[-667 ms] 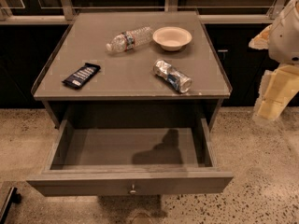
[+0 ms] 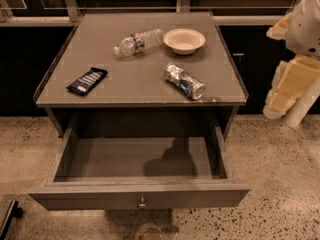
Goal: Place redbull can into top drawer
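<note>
The redbull can [image 2: 185,81], silver with blue patches, lies on its side on the cabinet top [image 2: 135,84], right of centre near the front edge. The top drawer [image 2: 90,196] is pulled open below it. The drawer holds only a shadow, and its round knob [image 2: 142,202] is at the front centre. My gripper [image 2: 292,91] is at the end of the cream-coloured arm at the right edge of the view. It is beside the cabinet, well right of the can and not touching it.
A clear water bottle [image 2: 139,42] lies on its side at the back of the top, next to a white bowl [image 2: 184,40]. A dark snack bar wrapper [image 2: 87,80] lies at the left. Dark cabinets stand behind, and speckled floor surrounds the drawer.
</note>
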`<state>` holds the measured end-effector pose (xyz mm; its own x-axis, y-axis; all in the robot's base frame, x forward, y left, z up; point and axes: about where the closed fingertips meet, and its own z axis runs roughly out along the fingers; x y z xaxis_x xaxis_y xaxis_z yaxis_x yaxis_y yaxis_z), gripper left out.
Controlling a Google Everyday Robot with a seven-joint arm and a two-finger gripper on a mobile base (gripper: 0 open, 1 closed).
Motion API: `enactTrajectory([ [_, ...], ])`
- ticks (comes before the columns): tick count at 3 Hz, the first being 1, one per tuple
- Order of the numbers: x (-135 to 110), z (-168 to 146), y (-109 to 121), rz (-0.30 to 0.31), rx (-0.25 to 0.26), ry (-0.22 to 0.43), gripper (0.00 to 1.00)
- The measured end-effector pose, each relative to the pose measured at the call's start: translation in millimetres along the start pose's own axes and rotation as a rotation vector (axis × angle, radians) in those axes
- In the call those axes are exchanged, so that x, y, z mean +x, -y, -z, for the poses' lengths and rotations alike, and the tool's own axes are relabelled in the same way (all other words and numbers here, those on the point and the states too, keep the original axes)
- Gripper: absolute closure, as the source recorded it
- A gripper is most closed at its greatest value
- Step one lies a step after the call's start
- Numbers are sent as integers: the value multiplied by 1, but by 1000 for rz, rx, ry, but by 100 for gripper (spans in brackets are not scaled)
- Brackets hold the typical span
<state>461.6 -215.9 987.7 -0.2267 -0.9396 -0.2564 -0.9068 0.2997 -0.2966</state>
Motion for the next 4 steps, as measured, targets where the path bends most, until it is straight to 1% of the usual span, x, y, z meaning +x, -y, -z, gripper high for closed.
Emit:
enactTrajectory([
  [1, -23, -7, 40, -12, 42, 124, 0],
  [2, -49, -23, 76, -22, 32, 207, 0],
  [3, -77, -49, 106, -33, 1, 267, 0],
  [4, -102, -82, 128, -42, -28, 313, 0],
])
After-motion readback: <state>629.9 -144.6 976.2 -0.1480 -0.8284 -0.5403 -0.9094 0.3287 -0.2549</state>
